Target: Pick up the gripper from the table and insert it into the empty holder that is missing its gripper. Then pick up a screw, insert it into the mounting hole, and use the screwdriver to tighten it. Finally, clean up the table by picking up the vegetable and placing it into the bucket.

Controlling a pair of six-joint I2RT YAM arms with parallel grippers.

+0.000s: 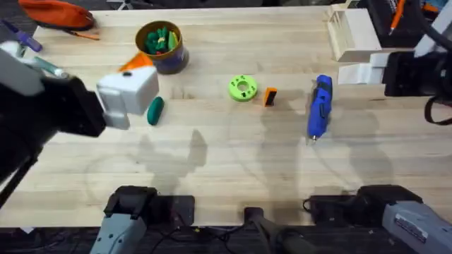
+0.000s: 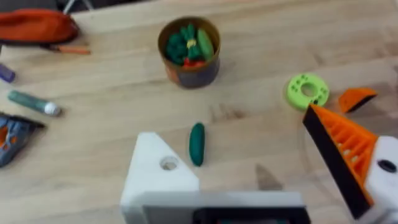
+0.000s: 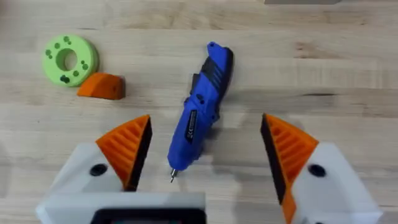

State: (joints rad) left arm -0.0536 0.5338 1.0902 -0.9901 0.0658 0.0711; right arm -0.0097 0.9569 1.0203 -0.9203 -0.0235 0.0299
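Note:
The small orange gripper (image 1: 270, 97) (image 2: 356, 98) (image 3: 102, 86) lies on the table beside a green disc (image 1: 242, 88). My left gripper (image 1: 140, 76) (image 2: 233, 134) hangs open over the dark green vegetable (image 1: 155, 110) (image 2: 196, 144). One of its fingers is the bare white empty holder (image 2: 158, 168); the other carries an orange pad. The bucket (image 1: 161, 46) (image 2: 189, 46) stands behind it, with toy vegetables inside. My right gripper (image 1: 369, 67) (image 3: 205, 127) is open above the blue screwdriver (image 1: 320, 106) (image 3: 202, 106), not touching it.
An orange pouch (image 1: 60, 13) and pens (image 2: 34, 103) lie at the far left. A wooden block (image 1: 351, 32) stands at the back right, close to the right arm. Bare wood stretches across the front of the table.

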